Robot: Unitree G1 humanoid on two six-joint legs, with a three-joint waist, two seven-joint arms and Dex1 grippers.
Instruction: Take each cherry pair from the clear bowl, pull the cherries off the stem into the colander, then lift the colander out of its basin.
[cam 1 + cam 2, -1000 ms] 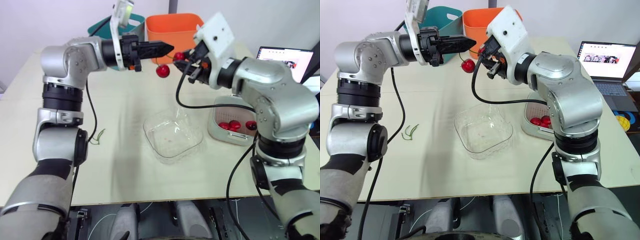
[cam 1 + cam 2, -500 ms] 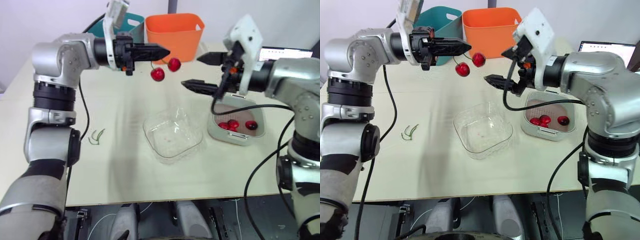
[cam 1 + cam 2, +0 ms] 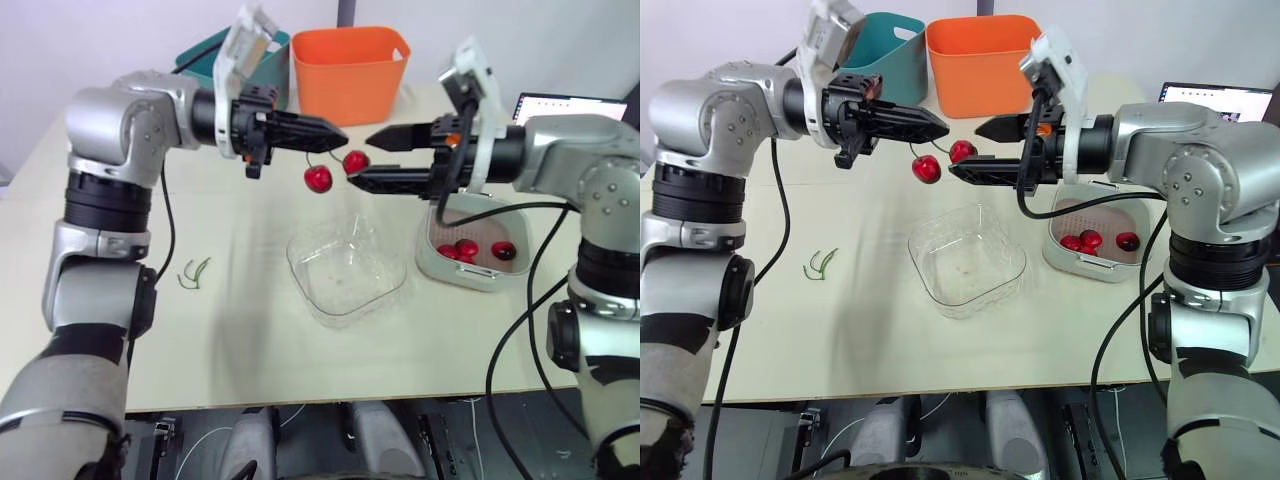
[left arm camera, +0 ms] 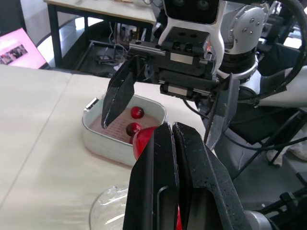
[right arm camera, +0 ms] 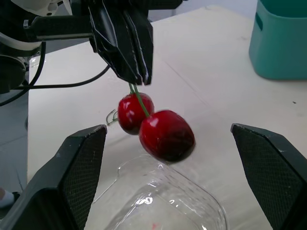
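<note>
Holding cherry pair (image 3: 318,178) by stem, left gripper (image 3: 335,133) clamped on it, midair above empty clear bowl (image 3: 300,262) mid-tabletop. Right gripper (image 3: 360,158) fingers apart, straddling one cherry. Four cherries (image 3: 1090,240) in colander (image 3: 1110,215) near right edge. Likely last pair; pull-off and colander lift from basin (image 3: 1085,268) not yet done.

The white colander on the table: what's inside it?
Four loose red cherries lie in the colander. The right arm covers part of its far side, so anything there is hidden.
</note>
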